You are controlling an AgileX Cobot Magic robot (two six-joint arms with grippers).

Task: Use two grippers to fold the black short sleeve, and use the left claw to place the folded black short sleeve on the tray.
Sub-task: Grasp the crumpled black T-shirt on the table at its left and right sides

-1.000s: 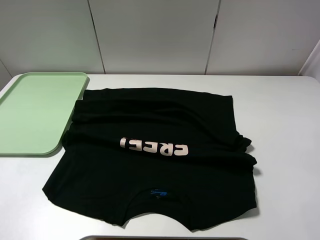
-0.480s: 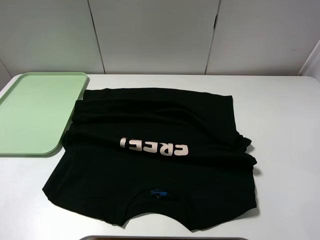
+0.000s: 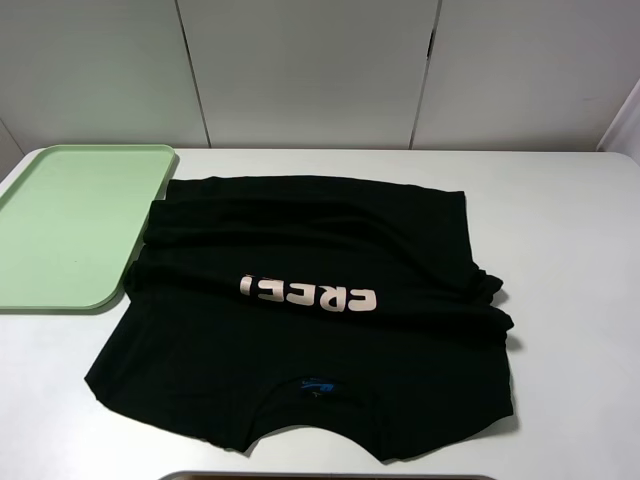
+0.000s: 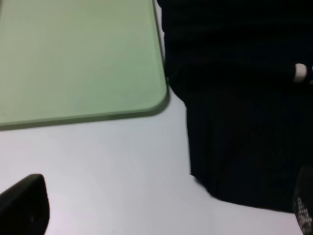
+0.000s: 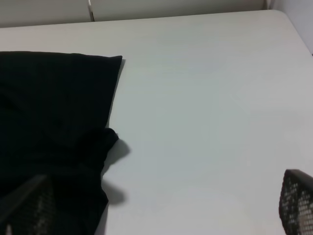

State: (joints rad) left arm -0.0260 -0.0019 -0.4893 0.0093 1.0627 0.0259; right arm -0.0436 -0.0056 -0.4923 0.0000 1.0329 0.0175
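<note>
The black short sleeve (image 3: 300, 340) lies spread on the white table, with pale pink letters (image 3: 310, 292) across its middle and a blue neck label (image 3: 318, 385) towards the near edge. Its far left corner touches the pale green tray (image 3: 60, 230), which holds nothing. Neither gripper shows in the exterior high view. In the left wrist view the left gripper (image 4: 168, 196) stands open above bare table, between the tray's corner (image 4: 146, 98) and the shirt's edge (image 4: 244, 122). In the right wrist view the right gripper (image 5: 161, 196) is open above the table beside the shirt's sleeve (image 5: 100, 147).
The white table (image 3: 570, 250) runs to a pale panelled wall (image 3: 310, 70) at the back. A thin grey edge (image 3: 325, 476) shows at the bottom of the exterior high view, just below the shirt's collar.
</note>
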